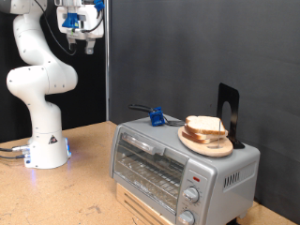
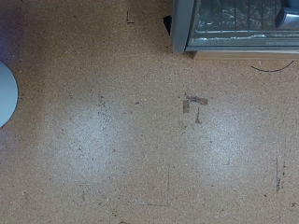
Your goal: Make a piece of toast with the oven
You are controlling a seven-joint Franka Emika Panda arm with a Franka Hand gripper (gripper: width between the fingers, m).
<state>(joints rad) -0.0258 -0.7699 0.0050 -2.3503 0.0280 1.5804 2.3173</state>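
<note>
Two slices of bread lie on a round wooden plate (image 1: pixel 208 142) on top of the silver oven (image 1: pixel 183 164). The oven's glass door is closed, and its knobs (image 1: pixel 190 195) run down the front on the exterior view's right. My gripper (image 1: pixel 80 39) hangs high at the exterior view's top left, far from the oven, open with nothing between its fingers. In the wrist view no fingers show; only a corner of the oven (image 2: pixel 238 23) appears at the edge, above bare tabletop.
A small blue object (image 1: pixel 157 117) and a black upright stand (image 1: pixel 228 112) sit on the oven's top. The white robot base (image 1: pixel 45 141) stands on the wooden table (image 1: pixel 84 192); its edge (image 2: pixel 5 93) shows in the wrist view. A dark wall rises behind.
</note>
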